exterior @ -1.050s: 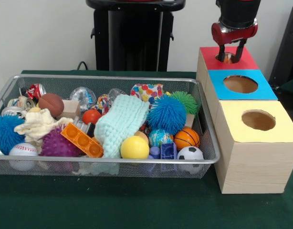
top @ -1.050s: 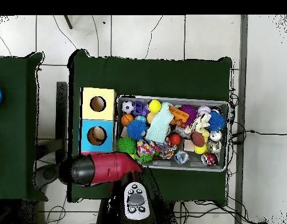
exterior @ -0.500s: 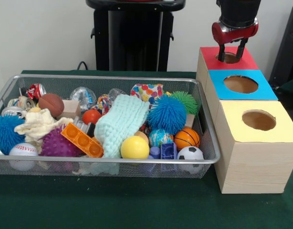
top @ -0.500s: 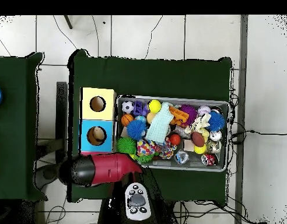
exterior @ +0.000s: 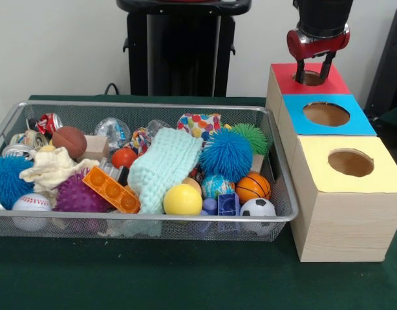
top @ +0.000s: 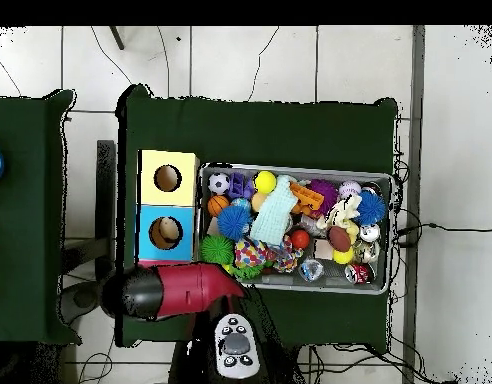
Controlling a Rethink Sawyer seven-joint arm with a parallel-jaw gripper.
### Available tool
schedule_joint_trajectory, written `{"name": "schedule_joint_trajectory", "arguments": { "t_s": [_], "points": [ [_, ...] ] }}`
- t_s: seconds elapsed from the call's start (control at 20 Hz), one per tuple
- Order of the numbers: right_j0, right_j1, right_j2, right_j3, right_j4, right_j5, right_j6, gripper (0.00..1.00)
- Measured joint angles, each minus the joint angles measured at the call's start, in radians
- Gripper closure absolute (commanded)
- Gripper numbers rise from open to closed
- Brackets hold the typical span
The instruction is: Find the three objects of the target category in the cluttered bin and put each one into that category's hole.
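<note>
The wire bin [exterior: 11, 123] sits full of mixed toys. Three wooden boxes [exterior: 344, 219] beside its right edge have round holes under red, blue and yellow tops.

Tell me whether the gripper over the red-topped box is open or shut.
Open: the gripper has its two fingers spread apart above the red-topped box, nothing between them.

The red and black arm [exterior: 321, 19] comes straight down at the right, wrist vertical. Its gripper [exterior: 313, 70] points downward, the two dark fingers [exterior: 300, 70] spread apart with nothing held between them. From overhead, the arm [top: 180, 290] shows as a red, tapering body with a black rounded end, lying level.
</note>
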Motion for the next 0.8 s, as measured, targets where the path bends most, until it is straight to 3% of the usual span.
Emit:
{"name": "schedule_joint_trajectory", "arguments": {
  "t_s": [0.75,0.8],
  "points": [
    [-0.058,-0.05,0.046,0.08,0.017,-0.068,0.0,0.0],
    [-0.064,-0.075,0.045,0.087,0.022,-0.068,0.0,1.0]
  ]
}}
